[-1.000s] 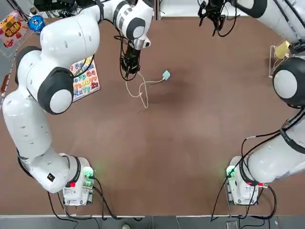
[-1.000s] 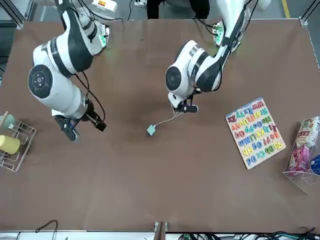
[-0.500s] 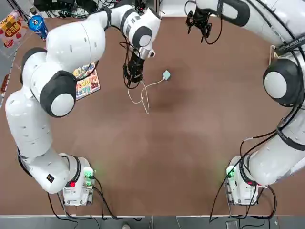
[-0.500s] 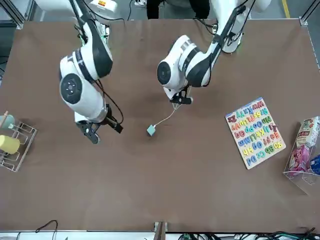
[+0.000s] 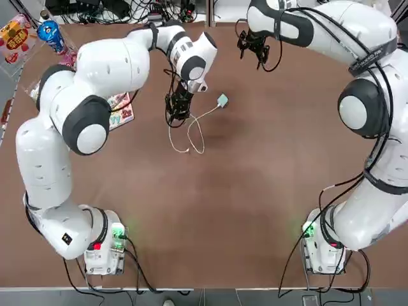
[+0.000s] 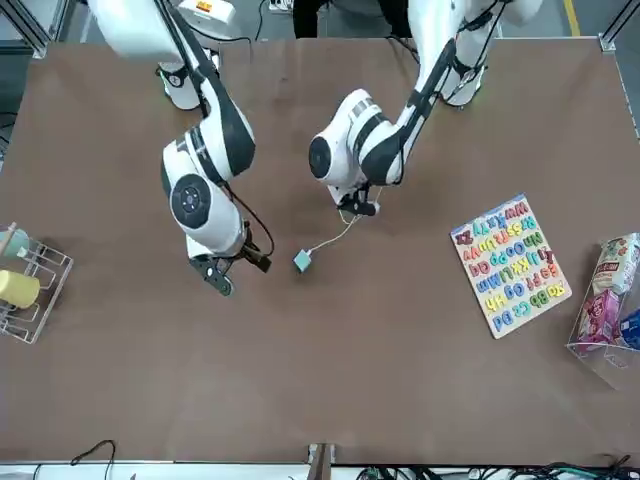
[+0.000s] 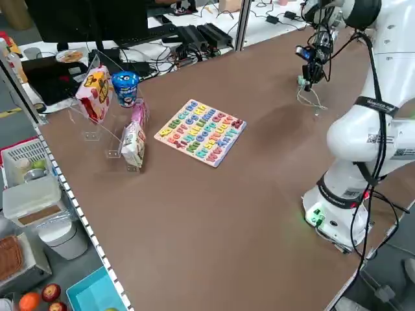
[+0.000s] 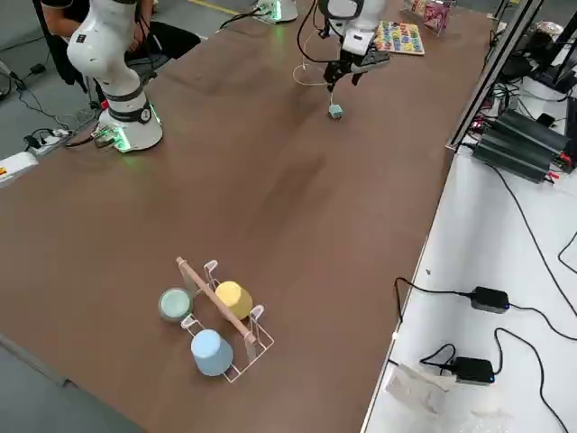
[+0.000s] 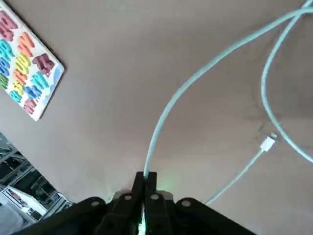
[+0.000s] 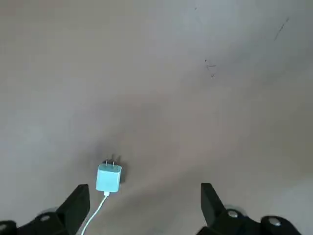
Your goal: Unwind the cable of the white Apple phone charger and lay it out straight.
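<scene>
The white Apple phone charger lies on the brown table, far of centre. Its thin cable runs from it toward my left gripper and curls in a loose loop on the table. In the left wrist view the left gripper is shut on the cable, and the connector tip lies free nearby. My right gripper hovers open just beyond the charger, apart from it. The right wrist view shows the charger between the spread fingers, prongs pointing away.
A colourful letter puzzle board lies to the left of the left gripper. Snack packs and a blue can stand at the far left corner. A wire rack with cups sits at the robot's right side.
The right arm has swung left toward the charger, still open. The left gripper has drawn the cable slightly toward the robot, and the loop has shifted.
</scene>
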Robot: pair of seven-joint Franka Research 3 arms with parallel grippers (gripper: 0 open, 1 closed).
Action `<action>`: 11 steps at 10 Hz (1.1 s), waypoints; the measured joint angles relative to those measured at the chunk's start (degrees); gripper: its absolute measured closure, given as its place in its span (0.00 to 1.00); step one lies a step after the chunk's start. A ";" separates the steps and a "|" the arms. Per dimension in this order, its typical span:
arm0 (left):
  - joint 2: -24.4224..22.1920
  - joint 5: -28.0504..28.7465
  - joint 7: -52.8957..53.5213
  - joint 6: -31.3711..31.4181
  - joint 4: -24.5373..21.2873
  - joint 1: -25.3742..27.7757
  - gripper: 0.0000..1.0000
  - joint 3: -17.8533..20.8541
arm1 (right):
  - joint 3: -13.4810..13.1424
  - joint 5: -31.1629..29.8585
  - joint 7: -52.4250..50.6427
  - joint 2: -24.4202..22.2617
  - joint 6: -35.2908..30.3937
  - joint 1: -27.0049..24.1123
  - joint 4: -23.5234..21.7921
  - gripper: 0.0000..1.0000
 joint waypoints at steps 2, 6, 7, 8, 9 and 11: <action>-1.69 -0.03 3.68 0.00 -0.59 3.36 0.97 -0.24 | -0.28 0.00 0.11 0.00 -0.02 -0.18 0.20 0.00; -11.06 -4.96 4.35 0.10 -1.00 4.16 0.97 -1.04 | -0.46 0.00 0.27 0.00 -0.09 -0.21 0.24 0.00; -14.95 -6.17 4.35 0.20 -1.05 4.13 0.97 -1.13 | -0.47 0.00 0.28 0.00 -0.09 -0.21 0.25 0.00; -18.42 -6.88 4.37 0.25 -1.19 4.01 0.97 -1.43 | -0.48 0.00 0.32 0.00 -0.09 -0.21 0.27 0.00; -21.16 -7.65 4.38 0.28 -1.51 3.82 0.97 -2.47 | -0.49 0.00 0.41 0.00 -0.08 -0.21 0.28 0.00; -24.83 -8.78 4.09 0.37 -2.32 3.51 0.97 -6.25 | -0.50 0.00 0.54 0.00 -0.08 -0.21 0.30 0.00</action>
